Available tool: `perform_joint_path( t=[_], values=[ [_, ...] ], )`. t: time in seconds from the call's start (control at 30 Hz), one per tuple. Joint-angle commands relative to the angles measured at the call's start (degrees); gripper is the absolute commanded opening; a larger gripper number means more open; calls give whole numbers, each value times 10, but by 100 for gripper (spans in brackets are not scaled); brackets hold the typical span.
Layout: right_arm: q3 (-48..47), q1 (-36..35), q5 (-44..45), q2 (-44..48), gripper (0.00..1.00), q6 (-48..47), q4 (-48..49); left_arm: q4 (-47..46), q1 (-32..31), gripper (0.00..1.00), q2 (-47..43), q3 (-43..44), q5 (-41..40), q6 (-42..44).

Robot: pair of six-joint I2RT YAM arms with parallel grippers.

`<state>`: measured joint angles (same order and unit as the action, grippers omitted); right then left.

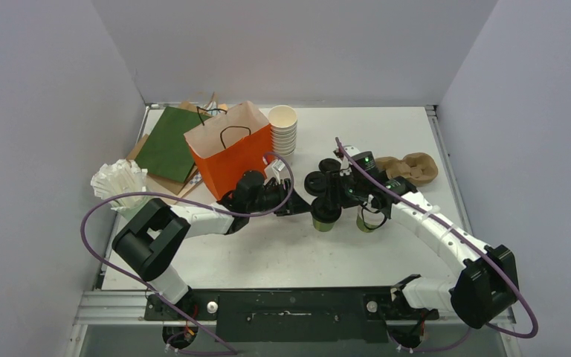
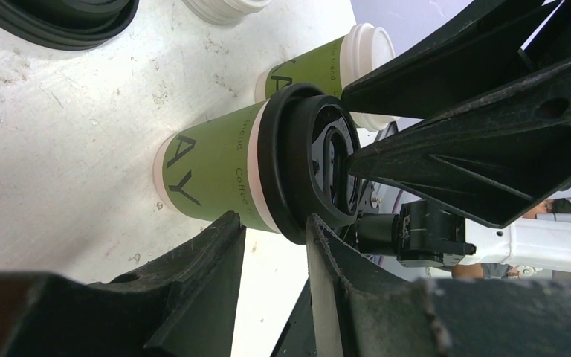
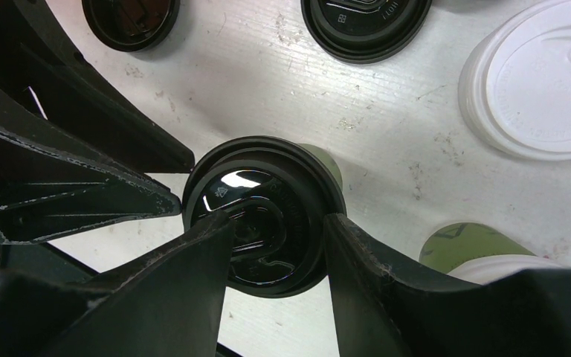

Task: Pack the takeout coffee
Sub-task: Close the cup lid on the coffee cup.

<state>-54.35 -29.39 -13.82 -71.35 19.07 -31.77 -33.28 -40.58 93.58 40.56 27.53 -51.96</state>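
Observation:
A takeout coffee with olive sides and a black lid (image 2: 208, 175) stands mid-table (image 1: 323, 222). My left gripper (image 2: 273, 218) reaches it from the left and is open. One fingertip touches the cup's side and the other the lid's rim. From above, my right gripper (image 3: 276, 219) is open, and its fingertips (image 2: 357, 152) rest on top of the black lid (image 3: 268, 178). A second takeout coffee with a white lid (image 2: 305, 71) stands just beside it (image 1: 368, 222), apart from both grippers.
An open orange paper bag (image 1: 230, 152) stands behind my left arm, with a green bag (image 1: 167, 141) beside it and a stack of white cups (image 1: 283, 130). Loose black lids (image 3: 364, 22) and a white lid (image 3: 543, 82) lie nearby. A brown carrier (image 1: 413, 167) sits at the right.

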Motion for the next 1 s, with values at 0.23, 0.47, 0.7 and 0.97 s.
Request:
perform_joint_path(
  t=[0.23,0.47,0.7,0.97],
  values=[
    [3,-8,13,-9,48,-2,8,-30,-4,34,19,32,13,4],
    [4,-9,21,-12,46,-3,3,-30,-4,24,33,26,10,5],
    [12,-8,24,-9,46,-3,0,-27,-7,18,45,22,4,10],
    [20,-7,28,-5,46,-4,-2,-19,-20,18,51,3,-18,21]
  ],
)
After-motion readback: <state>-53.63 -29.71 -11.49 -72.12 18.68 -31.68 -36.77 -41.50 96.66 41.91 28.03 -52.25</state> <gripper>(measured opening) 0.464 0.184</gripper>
